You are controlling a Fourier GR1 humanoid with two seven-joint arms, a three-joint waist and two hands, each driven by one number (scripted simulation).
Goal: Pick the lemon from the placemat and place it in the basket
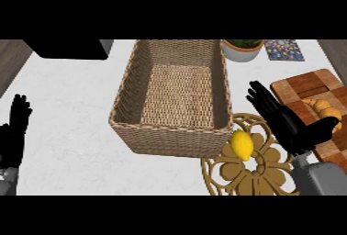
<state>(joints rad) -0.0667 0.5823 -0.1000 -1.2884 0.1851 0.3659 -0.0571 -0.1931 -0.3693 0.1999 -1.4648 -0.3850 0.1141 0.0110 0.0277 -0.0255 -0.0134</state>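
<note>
Okay, placemat: round golden openwork placemat [261, 176] with a flower-like cut-out pattern, at the near right of the white marble counter [68, 96], partly cut off by the lower edge.
Lemon: yellow oval lemon [242, 144] lying on the placemat's far left part, just beside the basket's near right corner, not held.
Right hand: black right hand [295, 131] right of the lemon and apart from it, over the placemat's right edge, fingers straight and spread, thumb out to the right, nothing in it.
Left hand: black left hand [17, 121] at the view's left edge, open, fingers up, resting.
Basket: rectangular woven wicker basket [169, 133], mid-counter, nothing visible inside.
Board: checkered brown wooden cutting board [308, 85] at right, behind the right hand.
Pastry: golden-brown curved pastry [323, 106] on the board.
Pot: white pot with a green plant [243, 49], behind the basket's far right corner.
Tile: small patterned blue square [284, 49], just right of the pot.
Far left: black boxy object [68, 48], cut off at the top.
</note>
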